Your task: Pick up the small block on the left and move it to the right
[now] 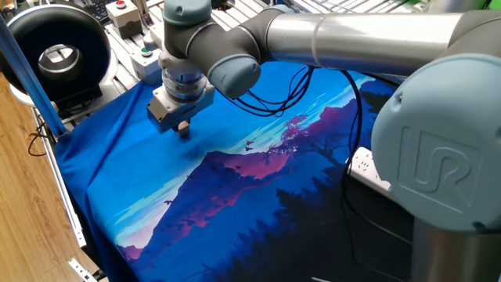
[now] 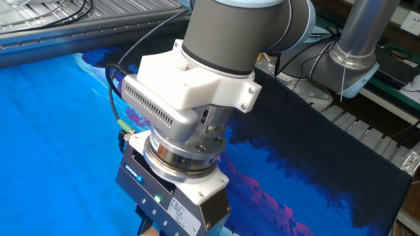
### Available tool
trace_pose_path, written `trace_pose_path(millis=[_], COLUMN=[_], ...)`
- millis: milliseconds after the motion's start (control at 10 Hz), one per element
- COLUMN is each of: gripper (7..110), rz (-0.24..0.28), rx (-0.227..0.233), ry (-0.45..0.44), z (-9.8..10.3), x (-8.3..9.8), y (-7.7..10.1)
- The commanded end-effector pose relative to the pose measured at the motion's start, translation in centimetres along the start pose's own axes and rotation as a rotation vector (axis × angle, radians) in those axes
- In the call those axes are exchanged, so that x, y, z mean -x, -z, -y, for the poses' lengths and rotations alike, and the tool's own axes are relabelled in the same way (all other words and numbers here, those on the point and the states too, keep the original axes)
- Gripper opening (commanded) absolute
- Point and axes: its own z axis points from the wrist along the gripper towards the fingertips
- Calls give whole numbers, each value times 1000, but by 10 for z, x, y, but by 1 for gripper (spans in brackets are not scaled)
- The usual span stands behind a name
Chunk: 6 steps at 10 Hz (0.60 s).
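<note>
My gripper [image 1: 183,130] hangs straight down over the left part of the blue mountain-print cloth [image 1: 258,188], its fingertips at or just above the cloth. The small tan block [image 1: 185,131] sits between the dark fingers, which stand close on either side of it. In the other fixed view only a sliver of the block [image 2: 150,231] shows at the bottom edge, under the gripper body [image 2: 174,203]; the fingertips are cut off there.
A grey box with a green button [image 1: 145,59] and a box with a red button [image 1: 121,11] stand on the rail table behind the cloth. A black round fan [image 1: 56,53] is at the far left. A white power strip [image 1: 372,168] lies at the right.
</note>
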Motion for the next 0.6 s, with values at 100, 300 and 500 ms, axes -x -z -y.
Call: trace_pose_path(millis=[100, 300, 500], gripper=[44, 44, 66], rz=[14, 16, 14], rx=[18, 24, 24], ry=[14, 21, 24], z=[-1, -3, -3], x=[6, 6, 8], y=[0, 1, 2])
